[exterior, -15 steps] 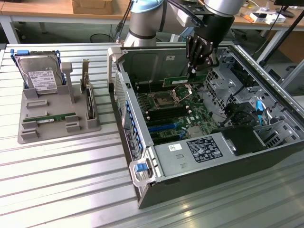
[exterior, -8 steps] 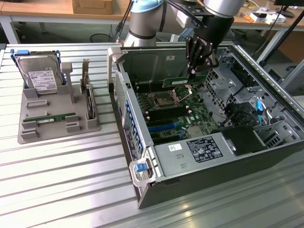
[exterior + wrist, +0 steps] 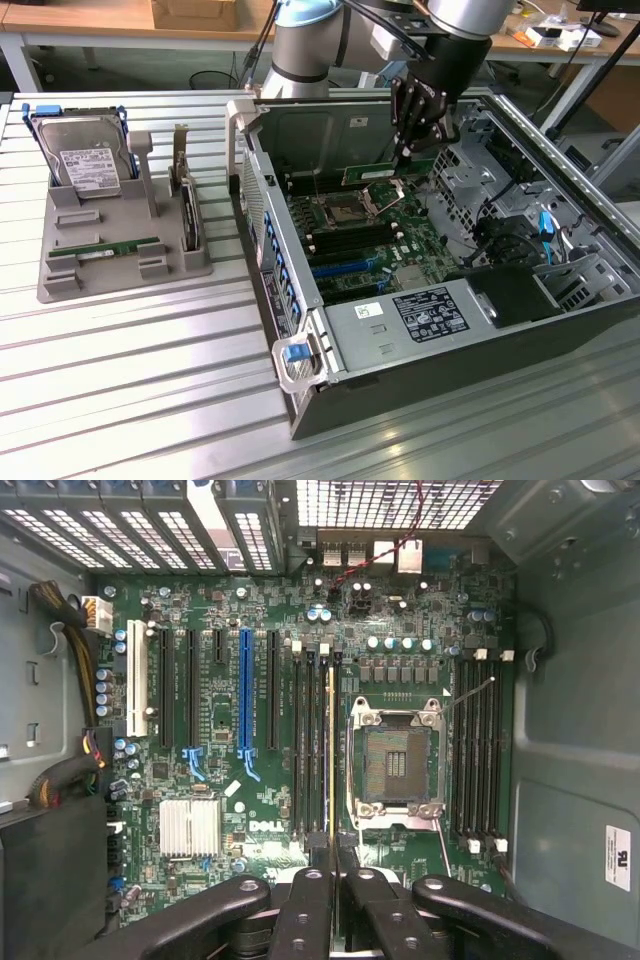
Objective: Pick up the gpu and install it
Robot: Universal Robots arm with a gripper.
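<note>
**Operator:** Exterior view. Report claw state and part position.

**Arm:** My gripper [image 3: 408, 152] is inside the open computer case [image 3: 345, 345], jaws clamped on a memory stick [image 3: 385, 172]. The green stick hangs roughly level and looks clear of the motherboard [image 3: 370, 240], above the area beside the CPU socket [image 3: 348, 208]. The tray [image 3: 110, 285] on the exterior view's left carries a hard drive [image 3: 88, 165] and a second green stick [image 3: 100, 248]. Both are well apart from me.

**Operator:** Wrist view.

**Arm:** The memory stick appears edge-on, a thin line gripped between my fingers [image 3: 300, 910]. It runs parallel to the memory slots [image 3: 310, 750] just beside the socket. I cannot tell which slot it is over.

**Operator:** Handling properties?

**Arm:** Judged light, stiff and thin, and brittle under twist or bending. The flat faces offer little friction, so a firm, square clamp is required. The chips and the contact edge are the fragile parts.

**Operator:** Hold point?

**Arm:** Pads on the flat faces near the upper edge, close to mid-length, with the contact edge left free. I cannot tell how well centred the present grip is
</note>
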